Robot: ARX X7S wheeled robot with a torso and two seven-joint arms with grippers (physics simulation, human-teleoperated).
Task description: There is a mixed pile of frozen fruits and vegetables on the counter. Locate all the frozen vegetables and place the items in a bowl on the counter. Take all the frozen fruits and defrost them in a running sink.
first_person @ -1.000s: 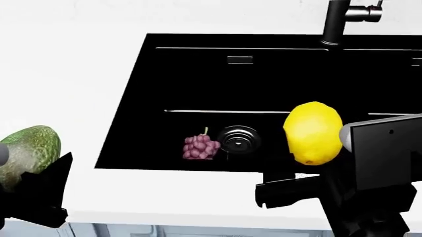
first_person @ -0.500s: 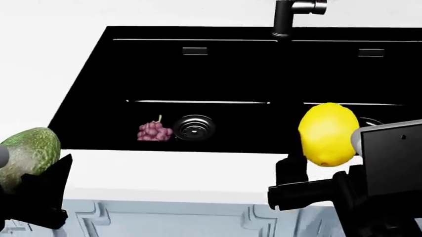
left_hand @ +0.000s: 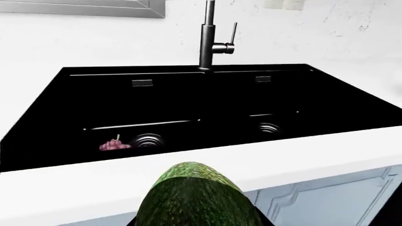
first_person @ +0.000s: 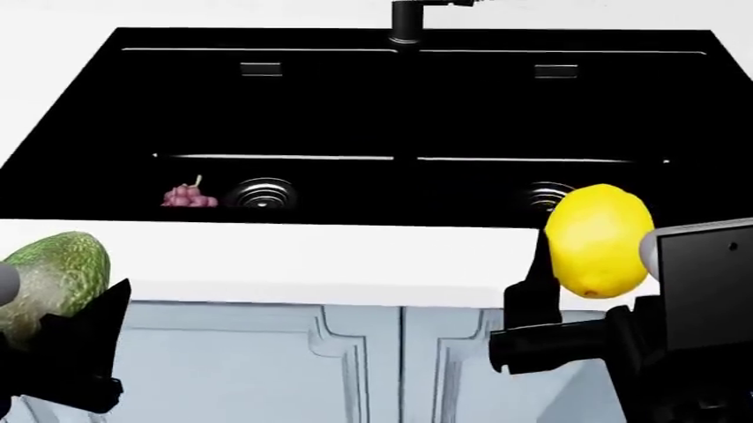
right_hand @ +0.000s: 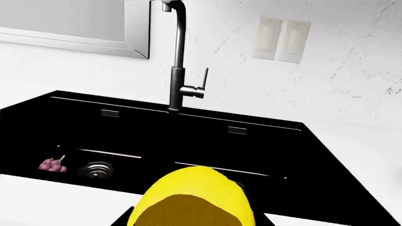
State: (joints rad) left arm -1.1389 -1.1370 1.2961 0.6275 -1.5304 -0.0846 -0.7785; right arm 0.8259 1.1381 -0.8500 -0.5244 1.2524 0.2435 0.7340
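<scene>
1. Since the earlier pictures, the head view has pulled back from the sink [first_person: 353,106]: both basins now show, and pale blue cabinet doors [first_person: 294,361] fill the lower part.
2. The lemon [first_person: 598,240] has stayed in the right hand [first_person: 553,300], held up in front of the table [first_person: 294,251] edge, near the right basin's drain [first_person: 544,194].
3. The right hand is closed on the lemon.
4. The left hand [first_person: 59,344] grips the green bumpy oval [first_person: 53,278] at the head view's left edge, in front of the table.
5. The pink-red berry cluster [first_person: 189,196] lies in the left basin, just beside its steel drain [first_person: 261,191].
6. The dark tap [right_hand: 179,61] stands behind the sink, between the basins.
7. The bowl is out of view.
</scene>
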